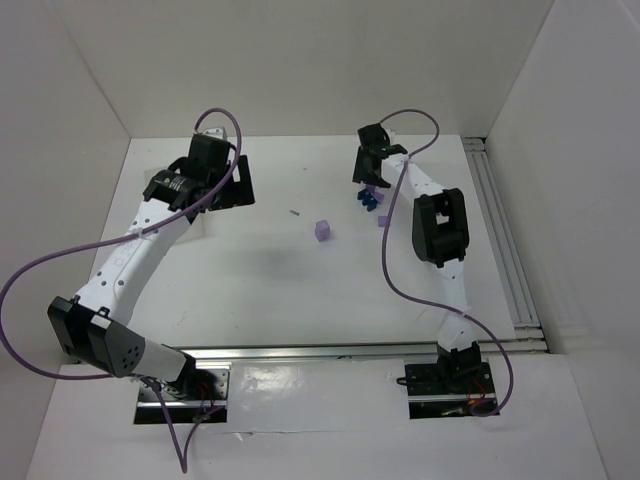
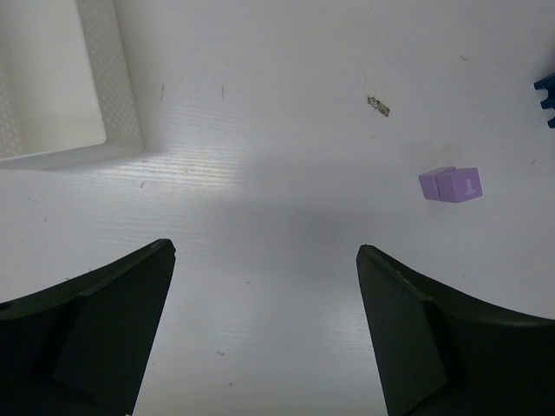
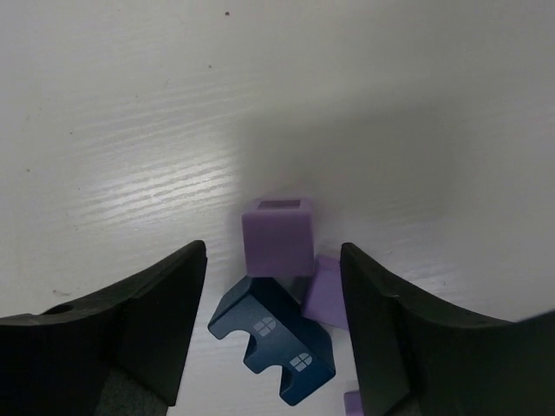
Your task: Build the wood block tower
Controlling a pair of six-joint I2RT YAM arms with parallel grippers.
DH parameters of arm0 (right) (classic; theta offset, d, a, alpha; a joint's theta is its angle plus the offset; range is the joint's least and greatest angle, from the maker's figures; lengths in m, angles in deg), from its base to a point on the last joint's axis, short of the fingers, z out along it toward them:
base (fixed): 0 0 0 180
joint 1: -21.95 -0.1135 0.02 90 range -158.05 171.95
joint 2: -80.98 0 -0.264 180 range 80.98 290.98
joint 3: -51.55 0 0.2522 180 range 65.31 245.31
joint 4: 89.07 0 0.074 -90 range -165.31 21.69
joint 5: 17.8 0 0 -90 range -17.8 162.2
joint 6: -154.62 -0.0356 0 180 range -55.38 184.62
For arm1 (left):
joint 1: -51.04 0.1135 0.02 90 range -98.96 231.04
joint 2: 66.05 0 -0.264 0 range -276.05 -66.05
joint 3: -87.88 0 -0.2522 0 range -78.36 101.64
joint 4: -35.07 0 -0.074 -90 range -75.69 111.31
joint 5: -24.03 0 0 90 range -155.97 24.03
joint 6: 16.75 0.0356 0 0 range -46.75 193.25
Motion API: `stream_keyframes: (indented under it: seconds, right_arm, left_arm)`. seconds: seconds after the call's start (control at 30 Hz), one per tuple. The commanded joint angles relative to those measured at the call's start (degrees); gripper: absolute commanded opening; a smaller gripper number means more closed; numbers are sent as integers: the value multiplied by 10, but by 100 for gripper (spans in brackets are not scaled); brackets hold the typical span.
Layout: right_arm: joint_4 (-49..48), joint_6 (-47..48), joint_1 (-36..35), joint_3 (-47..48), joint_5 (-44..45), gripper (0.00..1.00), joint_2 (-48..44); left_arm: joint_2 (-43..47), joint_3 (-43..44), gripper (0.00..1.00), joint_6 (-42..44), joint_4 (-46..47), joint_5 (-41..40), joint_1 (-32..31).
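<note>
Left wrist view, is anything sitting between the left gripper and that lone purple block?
Nothing visible. The lone purple block lies on the table, ahead and right of the open left gripper; a small dark speck lies farther off.

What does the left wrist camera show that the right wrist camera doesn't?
Left wrist only, past the left fingers: translucent white box's corner and a lone light purple cube. Right wrist only: a second light purple cube beside a dark blue notched block between the right fingers. Both: white table, open black fingers; a blue sliver at the left view's edge may be that block.
</note>
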Motion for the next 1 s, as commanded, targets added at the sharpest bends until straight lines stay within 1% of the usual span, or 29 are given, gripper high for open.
stream_keyframes:
  seconds: [0.0,0.13,0.5,0.57,0.6,0.7,0.73,0.83,0.9,0.97]
  right_arm:
    - [6,-4,5,44,-8,65,14]
    - [6,-4,5,50,-13,56,20]
    - [18,-4,5,69,-13,56,37]
    - [13,-4,5,64,-13,53,37]
    - [13,-4,5,64,-13,47,37]
    - [13,2,5,64,-13,38,37]
    - [13,2,5,64,-13,33,37]
    - [8,2,5,64,-7,28,19]
    - [-7,17,5,53,-28,28,-9]
    - [-33,35,0,24,-36,28,-61]
  left_arm:
    - [-1,-2,99,-2,5,2,-2]
    - [-6,3,99,-2,5,2,-2]
    - [-11,15,99,-2,5,2,-2]
    - [-11,15,99,-2,5,2,-2]
    - [-11,20,99,-2,5,2,-2]
    - [-11,20,99,-2,5,2,-7]
    - [-17,20,99,-2,5,2,-7]
    - [-17,25,99,-2,0,-3,-7]
    - [-17,25,99,-2,0,-3,-7]
    - [-17,25,99,-2,0,-3,-7]
